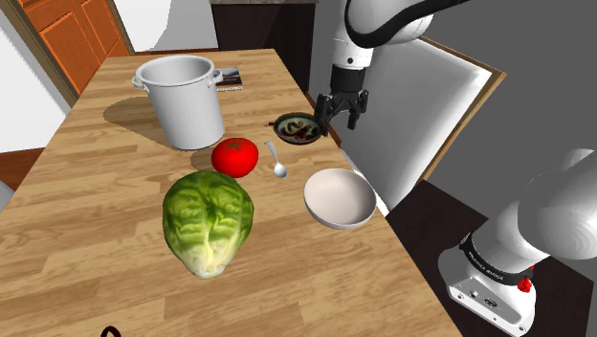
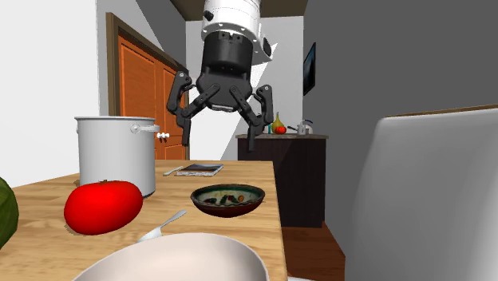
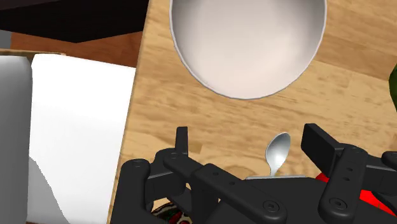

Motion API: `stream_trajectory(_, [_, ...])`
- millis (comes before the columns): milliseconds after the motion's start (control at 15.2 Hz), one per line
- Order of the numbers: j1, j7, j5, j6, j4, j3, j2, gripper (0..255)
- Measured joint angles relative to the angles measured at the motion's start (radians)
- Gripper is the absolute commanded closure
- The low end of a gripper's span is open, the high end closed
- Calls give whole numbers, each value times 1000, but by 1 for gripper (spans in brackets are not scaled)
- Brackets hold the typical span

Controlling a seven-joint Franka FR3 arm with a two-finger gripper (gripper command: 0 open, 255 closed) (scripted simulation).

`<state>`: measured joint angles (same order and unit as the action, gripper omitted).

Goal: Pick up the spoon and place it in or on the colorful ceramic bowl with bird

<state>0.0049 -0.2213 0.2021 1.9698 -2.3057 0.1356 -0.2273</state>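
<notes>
A small silver spoon (image 1: 276, 161) lies on the wooden table between a red tomato (image 1: 234, 156) and a white bowl (image 1: 340, 198). The colourful patterned bowl (image 1: 298, 127) sits near the table's edge toward the shoulder view's right. My gripper (image 1: 342, 110) hangs open well above the table, by that bowl's edge-side rim, holding nothing. In the second exterior view the gripper (image 2: 218, 142) is spread wide above the colourful bowl (image 2: 229, 198), with the spoon (image 2: 162, 227) lower down beside it. In the wrist view the spoon (image 3: 278, 153) lies below, between the fingers (image 3: 318, 141).
A tall grey pot (image 1: 187, 101) stands farther back on the table (image 1: 86, 220), with a thin book (image 1: 230, 78) behind it. A green cabbage (image 1: 208, 220) lies near the front. A white chair back (image 1: 431, 115) stands close beside the table edge.
</notes>
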Motion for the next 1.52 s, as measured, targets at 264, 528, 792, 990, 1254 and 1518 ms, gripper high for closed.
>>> stream_trajectory(264, [2, -63, 3, 80, 81, 16, 147, 0])
stream_trajectory(528, [13, -139, -4, 145, 195, 30, 309, 0])
stream_trajectory(792, [27, -204, -12, 201, 299, 31, 455, 0])
stream_trajectory(990, [40, -253, -20, 218, 402, 26, 562, 0])
stream_trajectory(1254, [52, -289, -27, 241, 498, 18, 672, 0])
stream_trajectory(1518, [60, -292, -28, 279, 503, 20, 712, 0])
